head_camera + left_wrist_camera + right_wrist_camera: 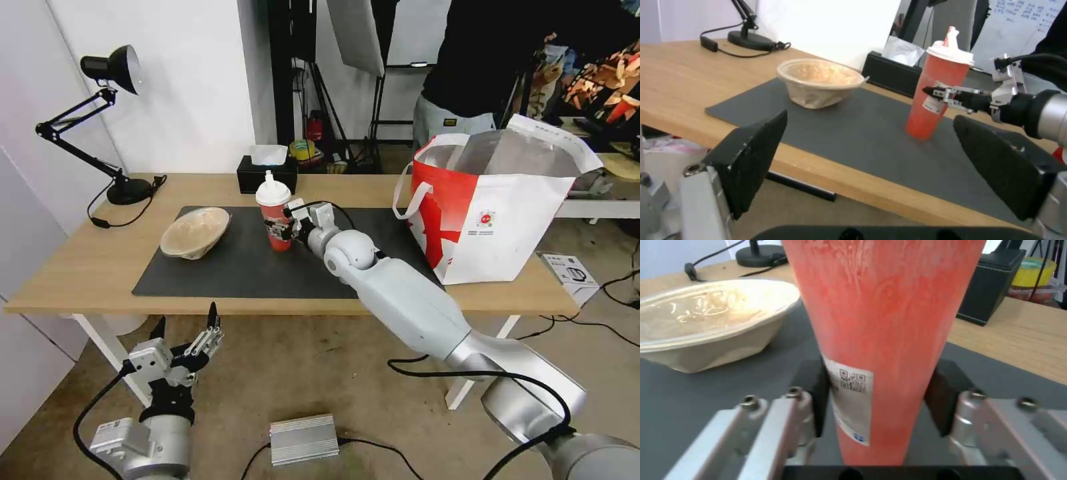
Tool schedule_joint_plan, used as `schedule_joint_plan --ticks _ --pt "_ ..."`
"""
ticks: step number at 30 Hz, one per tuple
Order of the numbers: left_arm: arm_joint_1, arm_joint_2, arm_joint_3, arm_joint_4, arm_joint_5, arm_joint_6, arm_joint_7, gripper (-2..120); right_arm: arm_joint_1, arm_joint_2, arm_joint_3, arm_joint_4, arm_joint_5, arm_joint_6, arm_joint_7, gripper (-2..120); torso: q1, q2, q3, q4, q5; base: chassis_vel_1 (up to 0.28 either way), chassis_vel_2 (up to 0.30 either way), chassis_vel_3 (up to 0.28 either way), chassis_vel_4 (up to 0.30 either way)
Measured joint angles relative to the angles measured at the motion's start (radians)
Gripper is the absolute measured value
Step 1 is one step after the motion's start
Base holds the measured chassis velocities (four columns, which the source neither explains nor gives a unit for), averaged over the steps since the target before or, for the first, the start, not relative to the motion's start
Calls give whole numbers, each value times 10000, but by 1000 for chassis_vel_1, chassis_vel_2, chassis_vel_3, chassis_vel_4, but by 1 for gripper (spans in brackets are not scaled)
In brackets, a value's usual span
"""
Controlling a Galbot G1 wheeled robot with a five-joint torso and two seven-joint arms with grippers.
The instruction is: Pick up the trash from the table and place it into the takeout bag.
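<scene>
R tool (285, 229) pinching cup (275, 220) mid-body, centre frame, on surface (80, 267). Cup prob. light, thin-walled, slick; grip gently below lid. L tool (190, 333) spread, lower left.

A tall red plastic cup (277, 225) with a white domed lid stands upright on the dark grey mat of the light-wood table (80, 267), clamped between the right gripper (285, 225) pads. A shallow beige paper bowl (195, 231) lies tilted beyond the cup from the gripper. A large white-and-red takeout bag (497, 220) stands open behind the gripper's arm.
</scene>
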Motion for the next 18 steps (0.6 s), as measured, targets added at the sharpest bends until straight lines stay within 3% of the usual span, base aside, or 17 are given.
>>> schedule_joint_plan --ticks 8,13,18 --pt "1 -48 18 0 7 0 -3 100 -77 -44 -75 71 -90 46 -9 13 0 0 0 0 0 0 0 0 0" --pt "-16 -41 24 4 11 0 -6 100 -129 -148 -75 138 -90 138 -45 3 0 0 0 2 0 0 0 0 0" --pt "-37 -25 43 17 13 0 -10 100 -198 -393 -52 504 -23 138 -60 3 0 -1 1 2 0 0 0 0 0"
